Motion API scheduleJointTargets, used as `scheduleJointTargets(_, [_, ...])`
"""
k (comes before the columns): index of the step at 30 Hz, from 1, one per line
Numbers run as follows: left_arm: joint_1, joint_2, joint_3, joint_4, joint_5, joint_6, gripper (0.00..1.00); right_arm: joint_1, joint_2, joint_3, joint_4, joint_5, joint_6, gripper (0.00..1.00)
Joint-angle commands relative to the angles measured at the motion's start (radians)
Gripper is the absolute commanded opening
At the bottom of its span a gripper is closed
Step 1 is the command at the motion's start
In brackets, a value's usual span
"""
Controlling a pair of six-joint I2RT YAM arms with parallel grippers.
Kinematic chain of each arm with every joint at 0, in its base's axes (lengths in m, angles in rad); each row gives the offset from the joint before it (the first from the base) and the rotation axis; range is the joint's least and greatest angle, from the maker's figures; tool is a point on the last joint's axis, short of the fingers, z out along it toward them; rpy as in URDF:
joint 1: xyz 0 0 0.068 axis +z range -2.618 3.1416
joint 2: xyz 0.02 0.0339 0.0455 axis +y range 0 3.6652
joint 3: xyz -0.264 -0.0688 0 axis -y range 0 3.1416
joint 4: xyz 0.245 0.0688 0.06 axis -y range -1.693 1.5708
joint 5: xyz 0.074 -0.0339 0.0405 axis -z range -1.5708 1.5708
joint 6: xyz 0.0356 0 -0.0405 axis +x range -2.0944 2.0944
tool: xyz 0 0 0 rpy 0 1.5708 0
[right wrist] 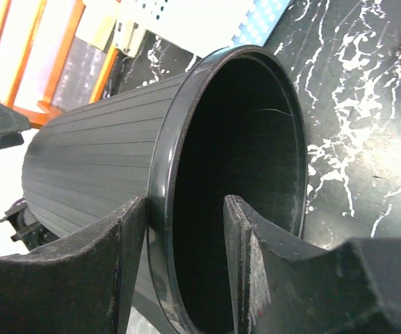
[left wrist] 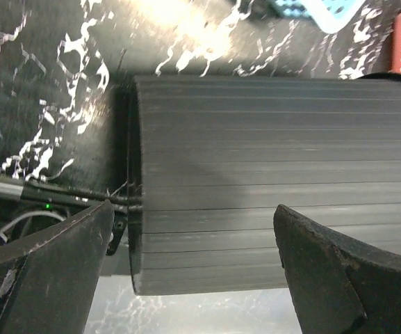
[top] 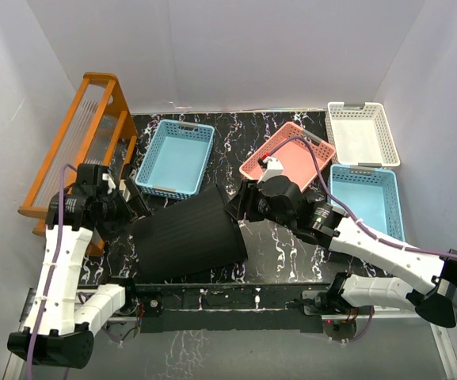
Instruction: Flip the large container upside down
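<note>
Right gripper (right wrist: 185,209): you have it astride the rim of the large container (top: 184,233), jaws partway spread. One finger (right wrist: 96,271) lies along the ribbed outside. The other finger (right wrist: 263,278) sits inside the mouth, standing slightly off the inner wall, so you have no firm pinch.

Left gripper (left wrist: 193,209): you have it spread as wide as it goes. Its two fingers flank the container's closed base end, and neither visibly touches it.

Large container: it lies on its side on the black marbled table (top: 291,253), between your two arms. Its base points toward your left arm, close to the front edge. Its open mouth faces your right arm.

Blue basket (top: 177,158): it stands just behind the container on your left side, open side up.

Pink basket (top: 287,162): it sits behind your right wrist, turned at an angle to the others.

Second blue basket (top: 365,198): it is on your right, beside the right forearm.

White basket (top: 361,133): it is at the far right, just behind the second blue basket.

Orange rack (top: 85,134): it runs along the far left edge, beside your left arm.
</note>
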Motion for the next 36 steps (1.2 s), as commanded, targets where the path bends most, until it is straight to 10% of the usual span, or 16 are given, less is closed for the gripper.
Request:
scheduleJointTargets(1, [0.0, -0.054, -0.085, -0.078, 0.023, -0.063, 0.99, -0.006, 0.002, 0.027, -0.203, 0.086, -0.078, 0.46])
scheduleJointTargets(16, [0.0, -0.139, -0.231, 0.134, 0.347, -0.202, 0.99, -0.011, 0.025, 0.018, -0.218, 0.081, -0.125, 0.35])
scheduleJointTargets(36, [0.0, -0.017, 0.105, 0.16, 0.497, -0.106, 0.99, -0.023, 0.002, -0.093, -0.102, -0.013, -0.031, 0.34])
